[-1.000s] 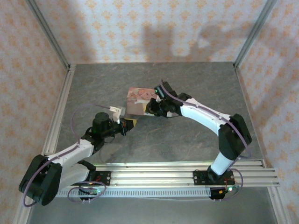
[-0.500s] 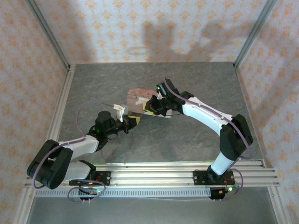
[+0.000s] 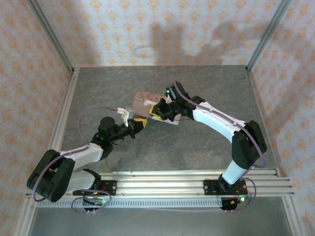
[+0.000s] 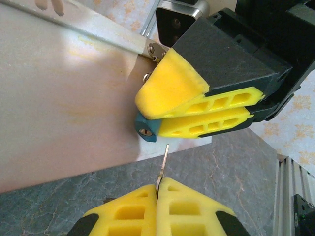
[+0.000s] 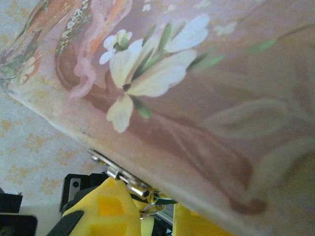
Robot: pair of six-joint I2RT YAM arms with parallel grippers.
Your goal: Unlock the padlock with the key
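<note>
In the left wrist view the tiny teal padlock (image 4: 147, 129) pokes out from between the right gripper's yellow fingers (image 4: 197, 110), its brass keyhole facing the camera. It hangs at the hasp of the pink tin (image 4: 64, 98). My left gripper (image 4: 158, 189) is shut on the key (image 4: 163, 160), whose thin blade points up. The blade tip stands just below and right of the keyhole, not touching it. From above, the left gripper (image 3: 138, 125) and right gripper (image 3: 158, 112) meet at the tin's near edge (image 3: 145, 104). The right wrist view shows the flowered tin (image 5: 197, 83), its metal hasp (image 5: 125, 179) and the right gripper (image 5: 150, 219) beneath.
The tin is held tilted above the grey stone-look table (image 3: 206, 88), mid-table. Metal frame rails run along the left side (image 3: 61, 118) and the near edge (image 3: 197, 179). Patterned walls enclose the back and sides.
The left arm has risen a little and brought the key slightly nearer the tin's near corner. The right gripper and the tin have shifted a little away from the near edge.
</note>
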